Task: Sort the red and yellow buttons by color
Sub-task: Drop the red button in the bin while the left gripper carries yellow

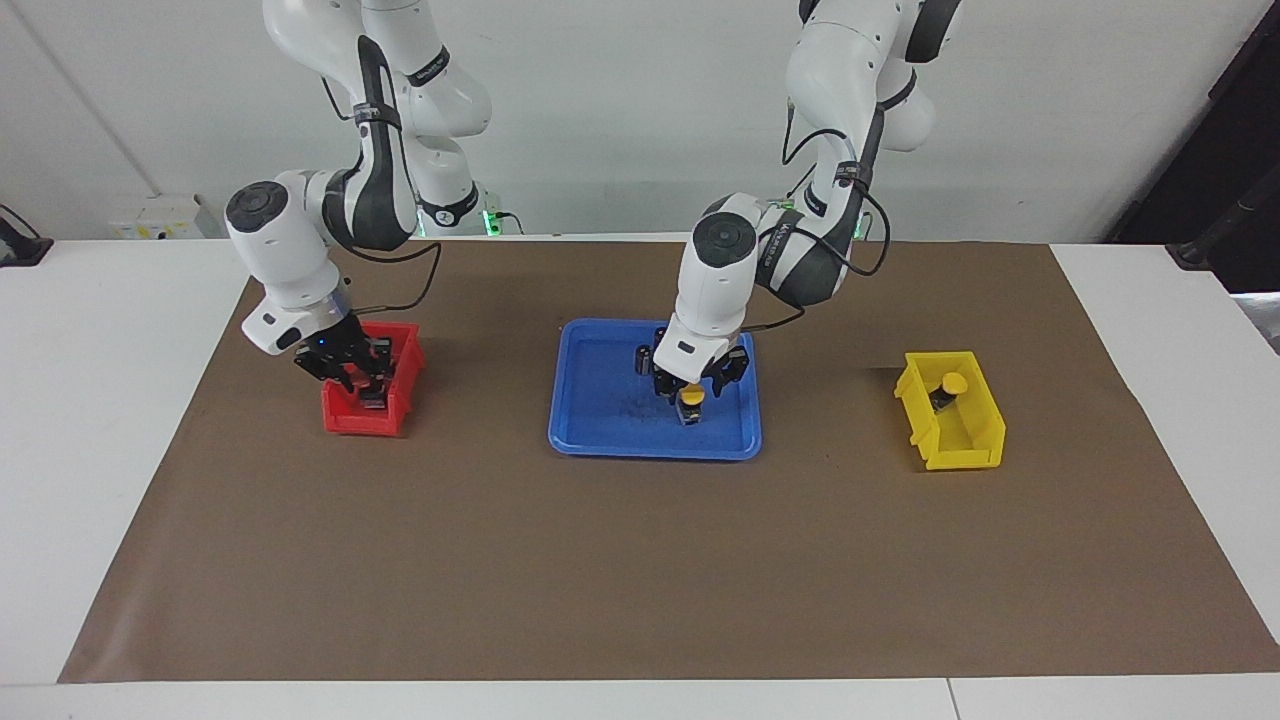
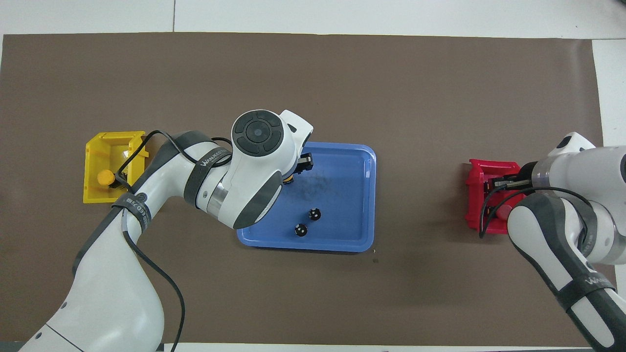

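From the facing view, the left gripper [image 1: 690, 385] is down inside the blue tray [image 1: 600, 442] at mid-table. It sits directly over the loose yellow button [image 1: 690, 397], which stands cap-up on the tray floor near the rim toward the left arm's end. That low, centred pose suits a pick from above, but whether the pincer has pinched the button or only brackets it cannot be told.

Toward the left arm's end sits the yellow bin [image 1: 955, 458], with the sorted yellow button [image 1: 955, 383] already lying in its part nearer the robots. That bin is most likely where the loose one goes next.

Toward the right arm's end, the right gripper [image 1: 365, 385] dips into the red bin [image 1: 345, 420]. It looks placed to set something down or let go there. Whether it is open, closed or holding anything cannot be told.

From overhead, the left arm's wrist hides nearly all of the loose yellow button, leaving only a sliver of cap at the wrist's edge. Two dark cylinders [image 2: 315, 213] stand close together in the tray, on the side nearer the robots. Having no coloured caps, they probably belong to neither bin. In the red bin a red cap [image 2: 503, 212] shows just beside the right gripper's cable. A second red button cannot be made out there.
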